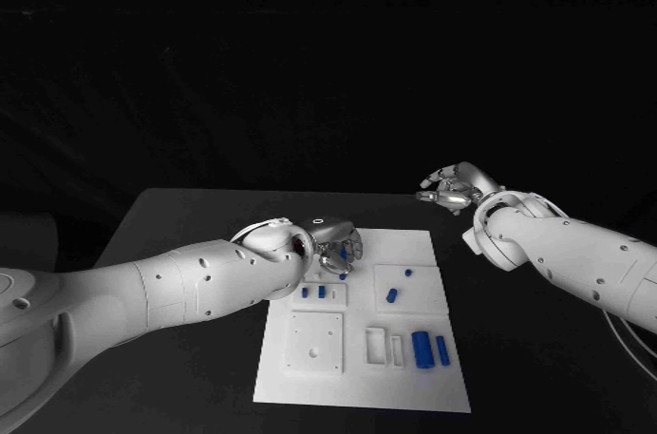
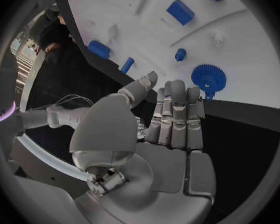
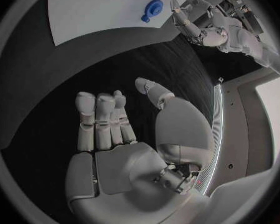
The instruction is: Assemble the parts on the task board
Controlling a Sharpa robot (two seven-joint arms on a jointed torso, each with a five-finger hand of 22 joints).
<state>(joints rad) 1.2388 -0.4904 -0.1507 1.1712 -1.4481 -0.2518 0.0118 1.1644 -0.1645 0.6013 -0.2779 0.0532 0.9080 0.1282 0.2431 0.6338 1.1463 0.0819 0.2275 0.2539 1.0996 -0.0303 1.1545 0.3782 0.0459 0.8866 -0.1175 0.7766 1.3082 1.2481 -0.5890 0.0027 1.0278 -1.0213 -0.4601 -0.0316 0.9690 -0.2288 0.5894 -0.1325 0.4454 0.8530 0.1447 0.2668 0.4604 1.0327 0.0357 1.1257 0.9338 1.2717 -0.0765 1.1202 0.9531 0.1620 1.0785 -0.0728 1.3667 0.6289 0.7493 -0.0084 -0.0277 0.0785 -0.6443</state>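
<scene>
Nearest the robot on the white task board (image 1: 309,382), two blue blocks (image 1: 430,348) stand side by side at the right, with smaller blue parts (image 1: 393,293) lying in the middle; all look light, rigid and smooth, so each is probably best pinched across its flat sides. Further out, the left hand (image 1: 328,244) hovers over the board's far edge with fingers bent and close together, holding nothing, beside the blue gear (image 2: 209,76), which looks stiff but fine-toothed and is better taken by its rim. Beyond the board's far right corner, the right hand (image 1: 455,187) hangs over the black table (image 1: 178,216), open and empty.
</scene>
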